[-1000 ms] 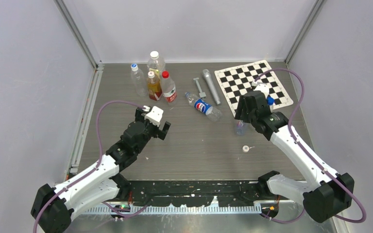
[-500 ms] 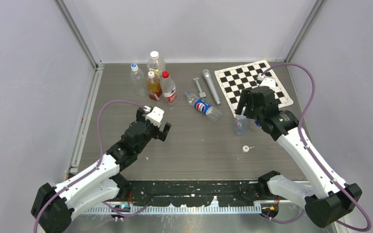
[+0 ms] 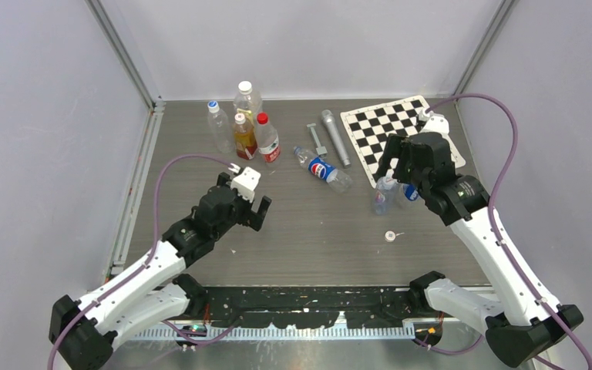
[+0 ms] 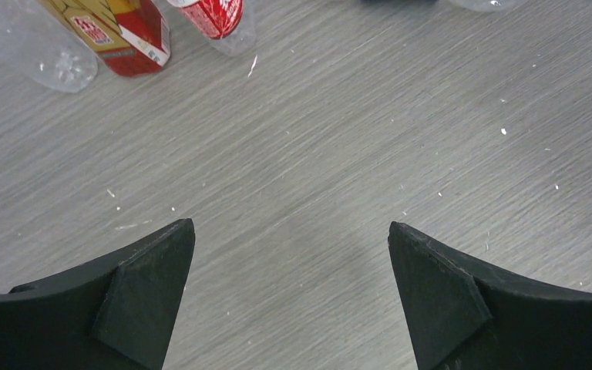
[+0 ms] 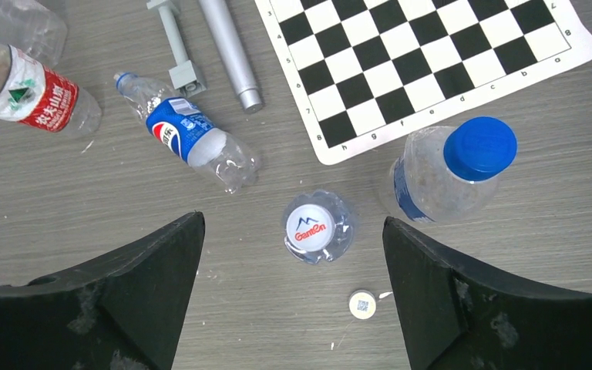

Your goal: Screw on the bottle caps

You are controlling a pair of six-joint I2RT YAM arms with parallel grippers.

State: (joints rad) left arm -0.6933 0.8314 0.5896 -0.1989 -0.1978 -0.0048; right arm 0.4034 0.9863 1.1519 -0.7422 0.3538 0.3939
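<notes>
A nearly plain clear bottle (image 5: 339,239) stands upright with a white printed cap (image 5: 311,227) on it; it also shows in the top view (image 3: 381,197). Beside it stands a blue-labelled bottle (image 5: 424,181) with a blue cap (image 5: 479,148) on it. The Pepsi-style bottle (image 5: 187,141) lies on its side, also seen in the top view (image 3: 322,169). A loose white cap (image 5: 362,304) lies on the table near the plain bottle. My right gripper (image 5: 293,220) is open and empty above the two standing bottles. My left gripper (image 4: 289,224) is open and empty over bare table.
At the back left stand an amber-liquid bottle (image 3: 243,137), a red-capped bottle (image 3: 267,141) and two clear bottles (image 3: 218,125). A grey cylinder (image 3: 336,137) and a small grey tool (image 3: 317,140) lie by the chessboard mat (image 3: 389,123).
My right gripper has drawn up, away from the plain bottle, which now stands free beside the blue-capped bottle. My left arm has shifted only slightly.
</notes>
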